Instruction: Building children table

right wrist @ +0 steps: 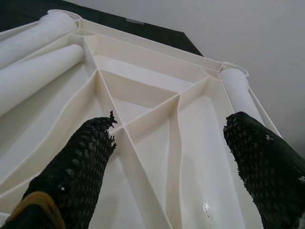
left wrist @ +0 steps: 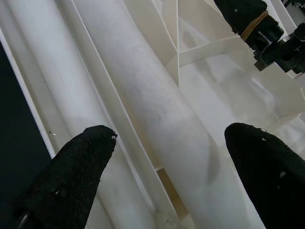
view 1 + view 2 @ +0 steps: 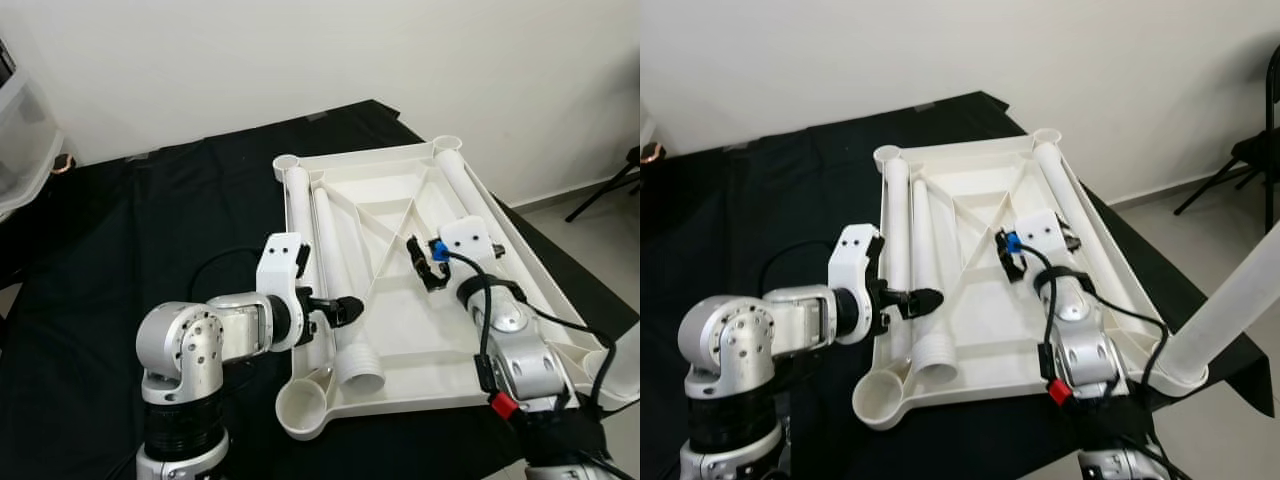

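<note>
Head views first: a white plastic tabletop (image 3: 400,340) lies upside down on a black cloth (image 3: 120,250), its ribbed underside facing up. Two white tube legs lie side by side along the robot's left edge of it — the outer leg (image 3: 298,205) and the inner leg (image 3: 340,290), whose ribbed end points toward the robot. A third leg (image 3: 470,195) lies along the opposite edge, and a fourth leg (image 3: 1230,300) stands tilted in the near right corner socket. An empty socket (image 3: 303,405) sits at the near left corner. The left gripper (image 3: 345,311) reaches in from the left, just over the inner leg. The right gripper (image 3: 428,262) hovers over the middle of the ribbed underside.

Left wrist view: the two black fingers (image 2: 71,176) stand wide apart, straddling the inner leg (image 2: 162,119) without visibly touching it; the outer leg (image 2: 52,81) runs alongside, a thin rib between them.

Right wrist view: the fingers (image 1: 71,171) are spread wide and hold nothing — below them the crossing ribs (image 1: 143,119) of the tabletop, with the third leg (image 1: 236,90) beyond.
</note>
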Motion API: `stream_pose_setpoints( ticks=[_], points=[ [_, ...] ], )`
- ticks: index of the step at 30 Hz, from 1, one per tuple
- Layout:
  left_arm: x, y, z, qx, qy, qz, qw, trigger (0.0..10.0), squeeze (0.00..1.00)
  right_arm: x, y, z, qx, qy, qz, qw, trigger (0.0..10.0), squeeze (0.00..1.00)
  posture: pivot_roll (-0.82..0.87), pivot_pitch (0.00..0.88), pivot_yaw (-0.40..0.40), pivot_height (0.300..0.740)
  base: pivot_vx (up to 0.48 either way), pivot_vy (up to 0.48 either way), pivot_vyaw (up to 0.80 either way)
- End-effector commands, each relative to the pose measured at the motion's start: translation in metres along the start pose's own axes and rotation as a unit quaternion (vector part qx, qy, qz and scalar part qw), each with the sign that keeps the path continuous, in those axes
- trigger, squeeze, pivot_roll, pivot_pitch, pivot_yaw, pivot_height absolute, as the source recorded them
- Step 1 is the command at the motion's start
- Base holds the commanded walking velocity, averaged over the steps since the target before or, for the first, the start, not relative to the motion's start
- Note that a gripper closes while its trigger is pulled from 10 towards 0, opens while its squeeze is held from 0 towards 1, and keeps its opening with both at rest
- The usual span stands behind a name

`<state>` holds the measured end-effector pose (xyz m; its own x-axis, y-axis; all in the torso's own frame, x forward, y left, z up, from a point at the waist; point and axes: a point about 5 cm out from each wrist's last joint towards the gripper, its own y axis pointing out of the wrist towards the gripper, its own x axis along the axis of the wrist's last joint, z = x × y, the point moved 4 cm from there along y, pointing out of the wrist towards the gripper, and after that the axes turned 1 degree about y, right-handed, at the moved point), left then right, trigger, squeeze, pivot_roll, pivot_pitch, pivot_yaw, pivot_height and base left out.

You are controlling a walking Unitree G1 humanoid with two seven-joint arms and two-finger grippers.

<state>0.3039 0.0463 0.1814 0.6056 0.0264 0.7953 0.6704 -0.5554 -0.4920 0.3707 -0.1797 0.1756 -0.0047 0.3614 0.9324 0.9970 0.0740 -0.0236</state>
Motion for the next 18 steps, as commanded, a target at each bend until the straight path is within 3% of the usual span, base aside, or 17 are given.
stream_pose_setpoints(
  ticks=[1,3,8,10,18],
  points=[
    [-0.007,0.002,-0.002,0.008,0.017,0.035,0.999,10.0,0.0,0.001,0.001,0.008,0.014,-0.001,-0.003,1.0,10.0,0.0,-0.02,0.099,0.067,0.74,0.0,0.0,0.0],
    [-0.007,0.004,-0.006,0.017,0.06,0.049,0.997,10.0,0.0,0.003,0.002,0.012,0.018,-0.001,-0.006,1.0,10.0,0.0,-0.02,0.098,0.066,0.74,0.0,0.0,0.0],
    [-0.011,0.01,-0.013,0.015,0.072,0.064,0.995,10.0,0.0,0.005,0.002,0.015,0.02,0.0,-0.008,1.0,10.0,0.0,-0.02,0.099,0.069,0.74,0.0,0.0,0.0],
    [-0.021,0.017,-0.016,0.023,0.094,0.094,0.991,10.0,0.0,0.005,0.002,0.015,0.021,0.002,-0.008,1.0,10.0,0.0,-0.03,0.101,0.074,0.74,0.0,0.0,0.0],
    [-0.034,0.027,-0.012,0.045,0.108,0.136,0.984,10.0,0.0,0.004,0.001,0.013,0.014,0.005,-0.007,1.0,10.0,0.0,-0.02,0.104,0.083,0.74,0.0,0.0,0.0]
  ],
)
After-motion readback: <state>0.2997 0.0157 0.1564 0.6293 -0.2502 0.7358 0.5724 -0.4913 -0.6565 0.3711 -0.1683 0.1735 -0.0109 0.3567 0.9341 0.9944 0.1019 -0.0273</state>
